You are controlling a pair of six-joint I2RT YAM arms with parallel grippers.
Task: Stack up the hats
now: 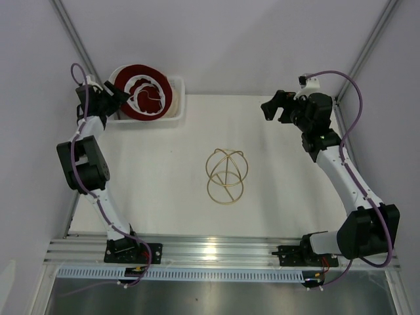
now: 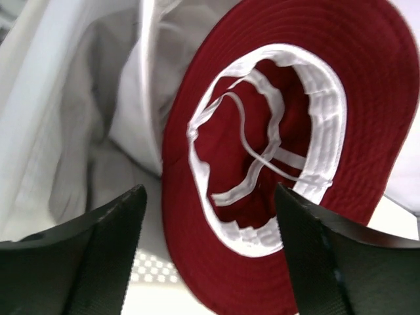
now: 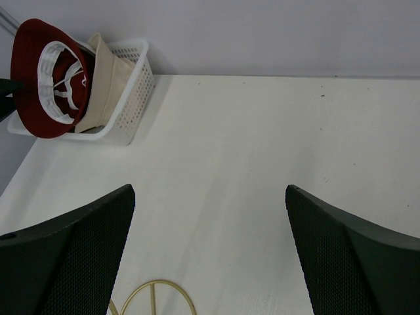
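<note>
A dark red hat (image 1: 141,72) leans in the white mesh basket (image 1: 178,105) at the far left, its white-banded inside facing out. My left gripper (image 1: 121,98) is at its left edge. In the left wrist view its jaws (image 2: 210,256) stand apart, and the lower brim of the dark red hat (image 2: 367,79) lies between the fingers (image 2: 98,262) without being pinched. Pale grey and white hat fabric (image 2: 92,125) lies behind it. From the right wrist, a beige hat (image 3: 108,72) shows behind the red one (image 3: 23,85). My right gripper (image 1: 272,110) hovers open and empty (image 3: 210,256) at the far right.
A gold wire stand (image 1: 226,176) of crossed rings sits mid-table, and its edge shows below the right gripper (image 3: 154,295). The basket (image 3: 134,85) stands against the back wall in the left corner. Metal frame posts rise at both back corners.
</note>
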